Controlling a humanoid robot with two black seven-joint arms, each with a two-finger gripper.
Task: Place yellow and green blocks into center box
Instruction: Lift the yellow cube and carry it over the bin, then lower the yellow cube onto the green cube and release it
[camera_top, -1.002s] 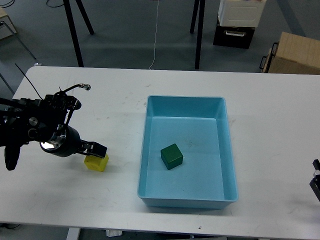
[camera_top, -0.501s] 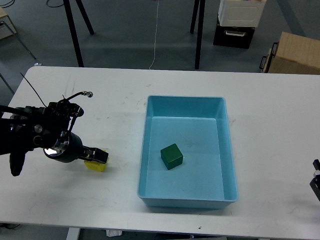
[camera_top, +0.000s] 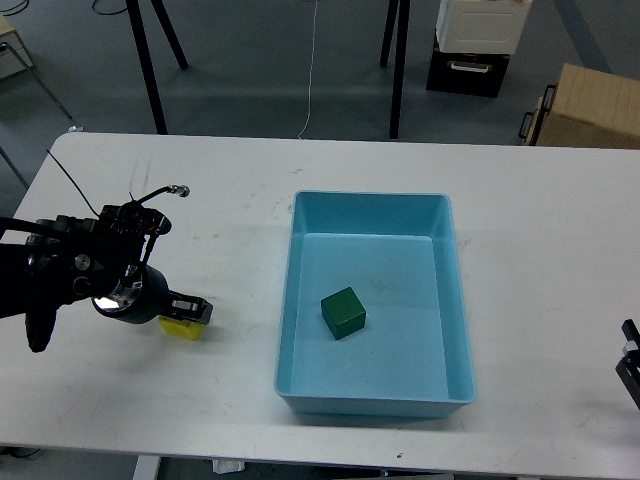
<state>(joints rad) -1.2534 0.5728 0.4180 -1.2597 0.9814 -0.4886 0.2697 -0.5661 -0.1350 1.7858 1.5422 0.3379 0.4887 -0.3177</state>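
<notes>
Lower than a second ago, your left gripper (camera_top: 187, 311) now sits down over the yellow block (camera_top: 180, 327), fingers straddling it narrowly for the pickup. Green block (camera_top: 343, 312) already rests inside the box (camera_top: 293, 300); the right gripper's fingers can't be judged.

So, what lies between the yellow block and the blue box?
Only bare white table in the head view; the yellow block and blue box are apart.

The left arm reaches in low from the left, its gripper (camera_top: 188, 312) pointing right, while the right arm barely shows at the right edge.
</notes>
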